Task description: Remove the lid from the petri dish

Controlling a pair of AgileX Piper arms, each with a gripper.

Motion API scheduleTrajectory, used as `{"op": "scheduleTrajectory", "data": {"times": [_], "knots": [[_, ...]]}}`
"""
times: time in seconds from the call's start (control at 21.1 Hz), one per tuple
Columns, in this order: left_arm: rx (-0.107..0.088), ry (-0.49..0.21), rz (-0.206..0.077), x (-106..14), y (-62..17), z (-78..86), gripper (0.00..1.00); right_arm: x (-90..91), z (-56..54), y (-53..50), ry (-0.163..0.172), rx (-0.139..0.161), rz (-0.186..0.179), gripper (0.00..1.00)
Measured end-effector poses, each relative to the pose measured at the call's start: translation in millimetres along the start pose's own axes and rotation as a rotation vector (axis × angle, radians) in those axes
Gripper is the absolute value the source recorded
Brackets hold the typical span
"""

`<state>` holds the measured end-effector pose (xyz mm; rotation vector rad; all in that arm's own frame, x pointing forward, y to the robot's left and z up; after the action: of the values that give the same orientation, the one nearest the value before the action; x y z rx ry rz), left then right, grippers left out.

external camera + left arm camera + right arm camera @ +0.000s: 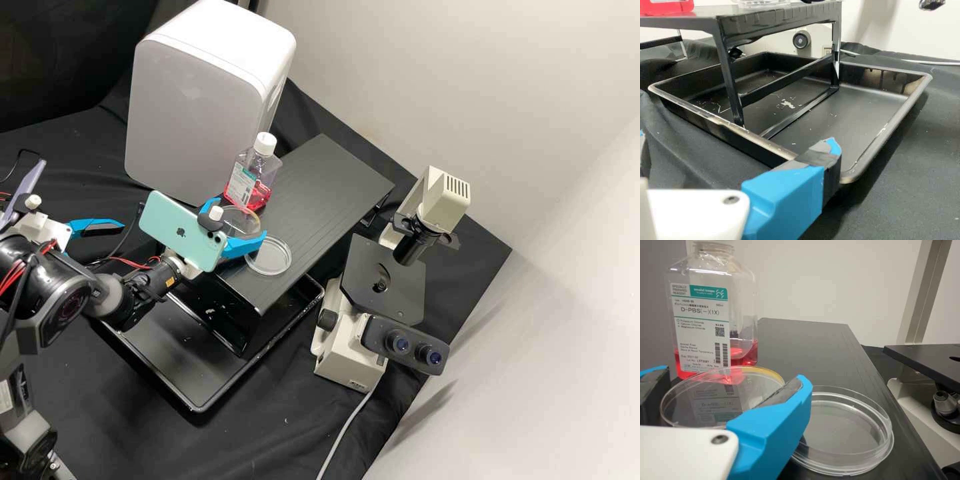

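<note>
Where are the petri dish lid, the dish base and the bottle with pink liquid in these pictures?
lid [715,397]: right wrist view, on its clear flat top.
dish base [846,432]: right wrist view, on its clear floor.
bottle [710,315]: right wrist view, on its printed label.

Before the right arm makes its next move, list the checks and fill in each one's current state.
1. Lid gripped by the right end effector: ok, it sits between the two fingers.
2. Lid off the petri dish: ok, the dish lies open beside it.
3. Petri dish flat on the black platform: ok.
4. Gap between lid and bottle: cannot tell; the bottle stands close behind.
5. Left end effector away from the dish: ok, it is low by the tray.
</note>
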<state>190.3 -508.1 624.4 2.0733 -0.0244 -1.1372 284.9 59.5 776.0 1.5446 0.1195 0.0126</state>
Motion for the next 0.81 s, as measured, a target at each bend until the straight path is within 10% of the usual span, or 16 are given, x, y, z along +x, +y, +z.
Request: {"op": "scheduleTrajectory", "data": {"times": [0.81], "knots": [[0.000,0.000,0.000,0.0,0.0,0.0,1.00,-0.1,2.1,3.8,-0.010,-0.020,0.017,1.00]]}}
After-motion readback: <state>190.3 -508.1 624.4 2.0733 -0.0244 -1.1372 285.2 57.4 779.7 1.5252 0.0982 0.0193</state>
